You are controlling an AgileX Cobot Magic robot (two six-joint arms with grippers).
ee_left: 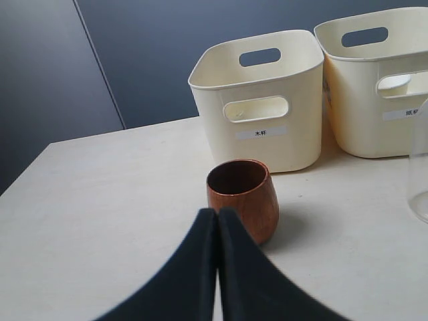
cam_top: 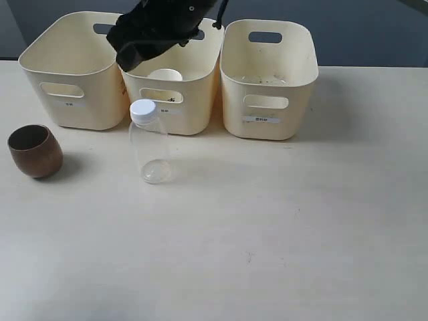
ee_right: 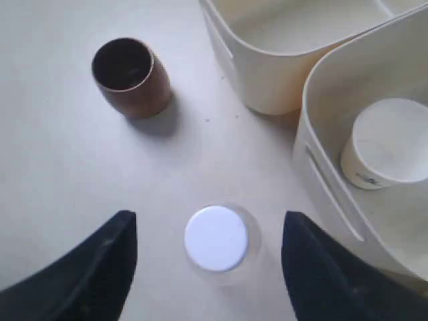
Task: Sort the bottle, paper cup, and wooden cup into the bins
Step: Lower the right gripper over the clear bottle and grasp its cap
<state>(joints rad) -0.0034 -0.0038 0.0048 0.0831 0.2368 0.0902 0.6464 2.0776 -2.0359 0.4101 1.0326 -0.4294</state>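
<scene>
— While the right hand [ee_right: 208, 217] hangs with its fingers spread wide, gripping nothing, where does the bottle [cam_top: 148, 142] stand?
— Upright on the worktop [cam_top: 281, 221], just in front of the middle bin [cam_top: 175, 120]. In the right wrist view its white cap [ee_right: 216, 239] shows between the two fingers, lower down. The paper cup [cam_top: 165, 75] already sits inside that bin. The wooden cup [cam_top: 35, 150] is well off to the left on the worktop, near the left hand [ee_left: 216, 217], whose fingers are pressed together on nothing.
— How will the bottle handle?
— Light, I'd judge, since it looks empty. It's thin, smooth, clear plastic, so it's likely to flex and slip under a hard squeeze, and it's tall enough to tip if nudged sideways.
— So where to take it?
— At the shoulder just under the cap, where the wall is probably stiffest, one finger either side, with moderate pressure. The right-hand bin [cam_top: 267, 100] holds none of the three things, so it's my guess for the bottle
</scene>
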